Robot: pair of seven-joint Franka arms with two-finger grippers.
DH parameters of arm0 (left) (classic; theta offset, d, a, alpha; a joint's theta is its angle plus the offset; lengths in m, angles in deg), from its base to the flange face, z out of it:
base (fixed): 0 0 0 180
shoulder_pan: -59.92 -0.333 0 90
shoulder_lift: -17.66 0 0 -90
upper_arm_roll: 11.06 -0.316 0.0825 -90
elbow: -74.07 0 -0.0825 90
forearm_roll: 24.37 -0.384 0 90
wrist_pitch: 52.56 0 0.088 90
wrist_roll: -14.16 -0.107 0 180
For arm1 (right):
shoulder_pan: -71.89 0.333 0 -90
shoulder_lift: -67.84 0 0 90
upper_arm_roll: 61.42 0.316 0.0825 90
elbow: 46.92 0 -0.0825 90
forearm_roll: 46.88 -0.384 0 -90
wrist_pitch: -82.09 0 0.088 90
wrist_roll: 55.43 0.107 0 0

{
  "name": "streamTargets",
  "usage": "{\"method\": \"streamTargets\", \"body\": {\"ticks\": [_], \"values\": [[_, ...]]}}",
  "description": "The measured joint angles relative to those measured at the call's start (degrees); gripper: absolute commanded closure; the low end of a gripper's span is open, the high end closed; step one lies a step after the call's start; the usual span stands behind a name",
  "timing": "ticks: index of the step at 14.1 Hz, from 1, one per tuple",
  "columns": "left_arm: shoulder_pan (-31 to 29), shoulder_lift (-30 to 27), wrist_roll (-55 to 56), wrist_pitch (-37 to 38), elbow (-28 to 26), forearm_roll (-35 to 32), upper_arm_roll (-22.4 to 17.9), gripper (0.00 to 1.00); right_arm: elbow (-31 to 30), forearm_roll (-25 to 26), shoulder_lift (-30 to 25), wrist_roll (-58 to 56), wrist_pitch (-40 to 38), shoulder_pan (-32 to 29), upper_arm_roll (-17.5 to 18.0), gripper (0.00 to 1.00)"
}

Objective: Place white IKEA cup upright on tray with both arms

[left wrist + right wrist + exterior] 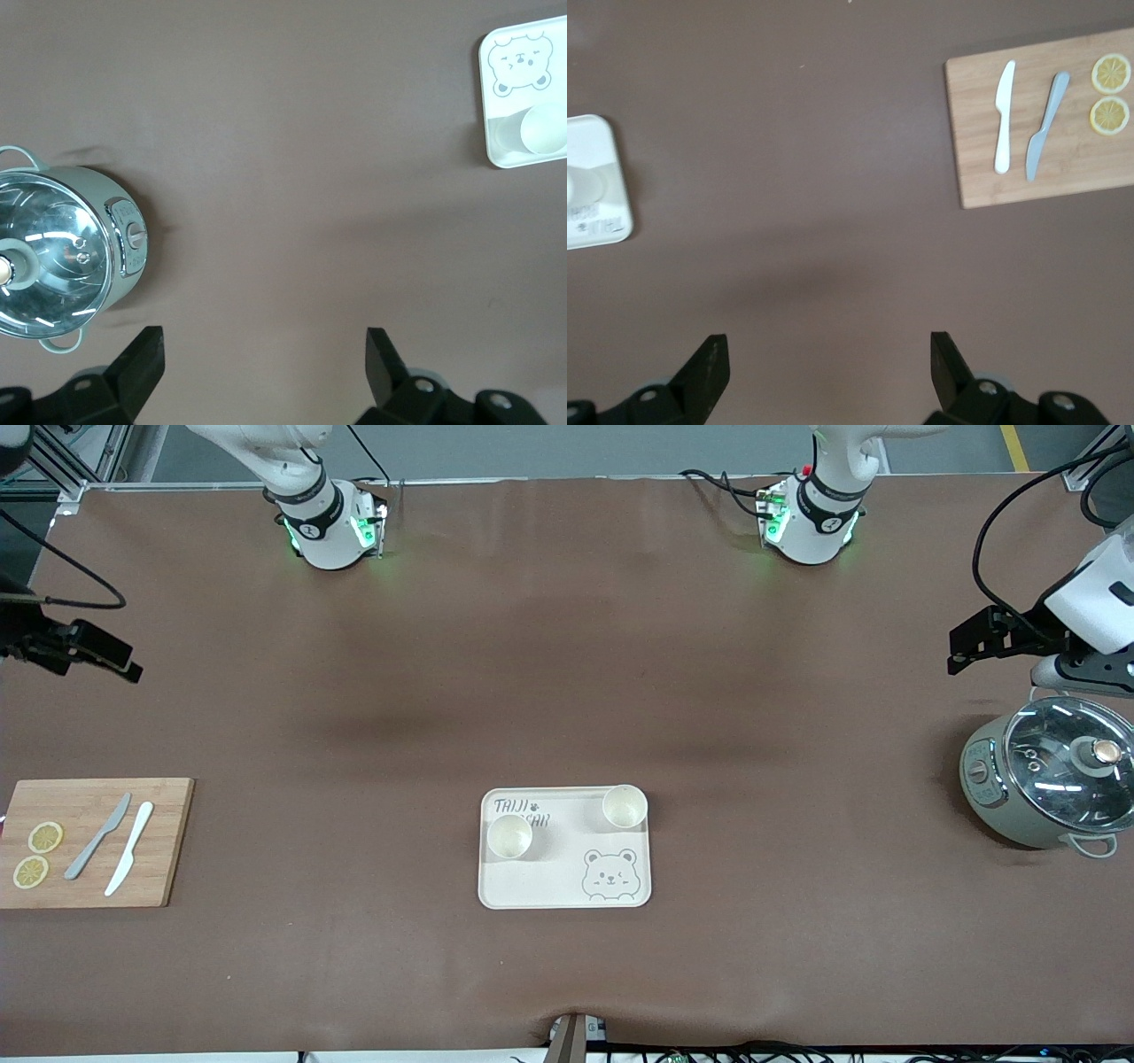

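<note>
A robotics lab: two white arms (pixel 310 514) bolted to a brown-covered table (pixel 567 691), loose cables (pixel 726 483) at 5 o'clock, aluminium framing (pixel 62 460) at 10 o'clock, kitchen props staged around.

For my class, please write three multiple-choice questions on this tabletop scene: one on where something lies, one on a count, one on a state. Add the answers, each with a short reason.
1. Where does the pot with the glass lid stand?
A. On the tray
B. At the left arm's end of the table
C. On the cutting board

2. How many cups stand on the tray?
A. One
B. Two
C. Four

3. How are the two grippers?
A. Both open, holding nothing
B. Both shut on cups
C. One shut on a knife

Answers:
1 B: the pot sits on the table below the left gripper, apart from the tray and the cutting board.
2 B: one cup and another cup stand upright on the tray.
3 A: the left gripper and the right gripper both show spread fingers with only bare table between them.
</note>
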Motion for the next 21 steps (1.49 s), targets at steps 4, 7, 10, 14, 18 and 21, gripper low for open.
{"method": "streamTargets", "body": {"ticks": [4,7,10,14,18,21], "values": [[0.0,0.0,-0.1,0.1,0.0,0.0,0.0,0.00,-3.2,0.0,-1.4,-0.9,3.2,-0.4,0.5,0.00],[0.0,0.0,-0.1,0.1,0.0,0.0,-0.1,0.00,-3.1,0.0,-2.0,-0.9,3.3,-0.5,0.5,0.00],[-0.1,0.0,-0.1,0.1,0.0,0.0,-0.1,0.00,-2.7,0.0,-2.0,-0.9,3.7,-1.1,0.4,0.00],[-0.1,0.0,-0.1,0.1,0.2,0.0,-0.2,0.00,-1.0,0.2,-1.7,-0.9,3.8,-2.3,0.3,0.00],[-0.1,0.0,-0.1,0.1,0.2,0.0,-0.2,0.00,-0.3,0.7,-1.5,-1.1,3.7,-3.3,0.3,0.00],[-0.1,0.0,-0.1,0.1,0.2,0.0,-0.2,0.00,-0.3,0.7,-1.2,-1.3,3.8,-3.5,0.3,0.00]]}}
